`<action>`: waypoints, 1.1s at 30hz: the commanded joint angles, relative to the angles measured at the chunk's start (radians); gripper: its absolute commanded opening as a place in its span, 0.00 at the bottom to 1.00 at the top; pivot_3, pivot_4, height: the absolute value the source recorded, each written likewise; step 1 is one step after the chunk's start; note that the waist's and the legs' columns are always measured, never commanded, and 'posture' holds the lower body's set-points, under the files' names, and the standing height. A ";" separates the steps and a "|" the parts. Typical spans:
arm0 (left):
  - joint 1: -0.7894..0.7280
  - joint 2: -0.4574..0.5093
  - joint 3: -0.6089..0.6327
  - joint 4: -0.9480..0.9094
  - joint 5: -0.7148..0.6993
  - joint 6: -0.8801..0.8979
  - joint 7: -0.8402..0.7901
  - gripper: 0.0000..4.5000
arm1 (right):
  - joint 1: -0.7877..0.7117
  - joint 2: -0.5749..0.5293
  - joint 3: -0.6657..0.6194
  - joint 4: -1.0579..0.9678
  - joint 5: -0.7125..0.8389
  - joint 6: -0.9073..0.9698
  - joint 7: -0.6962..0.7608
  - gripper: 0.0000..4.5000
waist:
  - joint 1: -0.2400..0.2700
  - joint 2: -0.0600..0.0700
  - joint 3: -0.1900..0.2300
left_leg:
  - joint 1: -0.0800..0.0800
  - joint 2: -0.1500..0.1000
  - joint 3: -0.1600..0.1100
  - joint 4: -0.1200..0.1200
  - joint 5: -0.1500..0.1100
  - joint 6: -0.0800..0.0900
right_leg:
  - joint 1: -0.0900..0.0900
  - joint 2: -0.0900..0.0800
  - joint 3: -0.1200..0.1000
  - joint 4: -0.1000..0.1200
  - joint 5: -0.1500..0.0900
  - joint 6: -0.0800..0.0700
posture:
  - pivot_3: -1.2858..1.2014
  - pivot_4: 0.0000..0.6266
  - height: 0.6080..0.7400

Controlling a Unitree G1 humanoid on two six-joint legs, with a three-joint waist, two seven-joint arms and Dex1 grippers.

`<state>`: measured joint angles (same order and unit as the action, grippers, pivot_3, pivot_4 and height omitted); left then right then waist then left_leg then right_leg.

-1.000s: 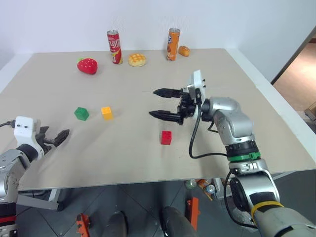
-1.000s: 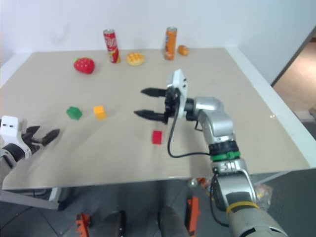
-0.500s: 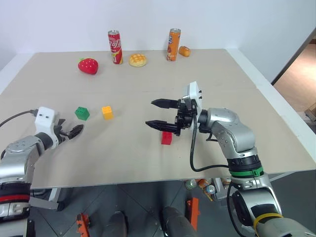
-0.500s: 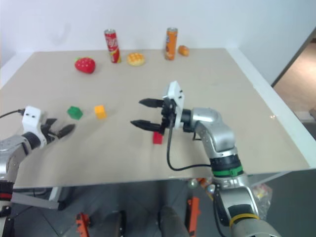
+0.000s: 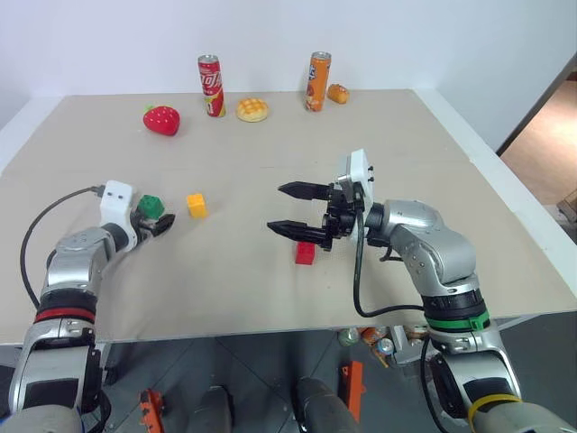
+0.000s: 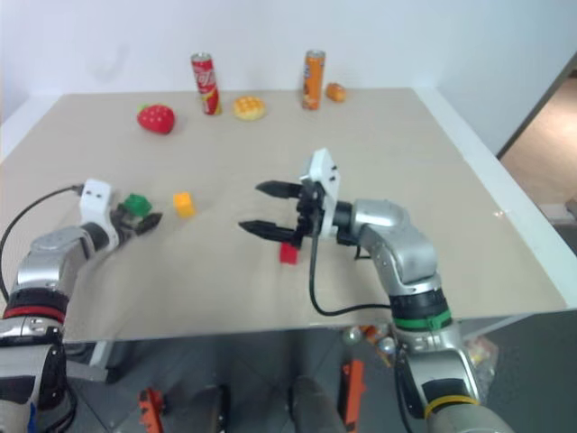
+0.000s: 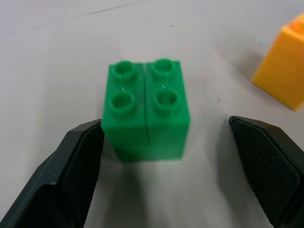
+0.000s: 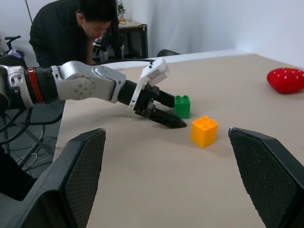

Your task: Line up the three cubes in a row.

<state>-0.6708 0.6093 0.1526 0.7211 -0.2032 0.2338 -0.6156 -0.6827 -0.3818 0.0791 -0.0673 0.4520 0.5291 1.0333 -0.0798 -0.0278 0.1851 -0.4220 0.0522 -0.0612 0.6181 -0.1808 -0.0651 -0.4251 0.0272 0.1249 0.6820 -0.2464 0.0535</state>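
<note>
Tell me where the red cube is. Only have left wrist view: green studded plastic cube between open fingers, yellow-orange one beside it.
Observer: Red studded plastic cube lies apart to the right of the other two, nearer the robot, off their line.
Operator: Right gripper on it?
Observer: No. Right gripper is open, empty, beside that cube.
Operator: Clutter?
Observer: Red toy strawberry, red can, orange can and round yellow bun stand far back.

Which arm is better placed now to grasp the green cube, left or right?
Left. The left end effector is open with the green cube between its fingers. The right end effector hangs open above the table near the red cube.
</note>
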 commanded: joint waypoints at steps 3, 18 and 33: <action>-0.050 0.012 0.015 0.075 0.023 -0.072 0.008 0.80 | 0.001 -0.013 -0.017 -0.054 0.027 0.003 -0.023 0.97 | 0.000 0.000 0.000 | 0.000 0.000 0.000 0.000 0.000 0.000 | 0.000 0.000 0.000 0.000 0.000 0.000 | 0.52 0.24 1.00; -0.057 0.019 0.022 -0.007 -0.006 -0.095 -0.064 0.31 | -0.002 -0.030 -0.012 -0.039 0.032 0.000 -0.019 0.97 | 0.000 0.000 0.000 | 0.000 0.000 0.000 0.000 0.000 0.000 | 0.000 0.000 0.000 0.000 0.000 0.000 | 0.52 0.24 1.00; -0.042 0.175 -0.067 -0.528 -0.271 0.154 -0.652 0.31 | 0.123 -0.186 -0.050 -0.112 0.082 0.022 0.079 0.97 | 0.000 0.000 0.000 | -0.001 -0.001 -0.001 0.000 0.000 0.000 | 0.000 -0.001 -0.001 0.000 -0.002 0.001 | 0.52 0.24 1.00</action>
<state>-0.7032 0.7661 0.0873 0.2364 -0.4608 0.3795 -1.2355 -0.5556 -0.5586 0.0633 -0.1365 0.5079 0.5605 1.0979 -0.0800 -0.0282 0.1855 -0.4234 0.0519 -0.0622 0.6180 -0.1809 -0.0648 -0.4253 0.0266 0.1239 0.6820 -0.2483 0.0537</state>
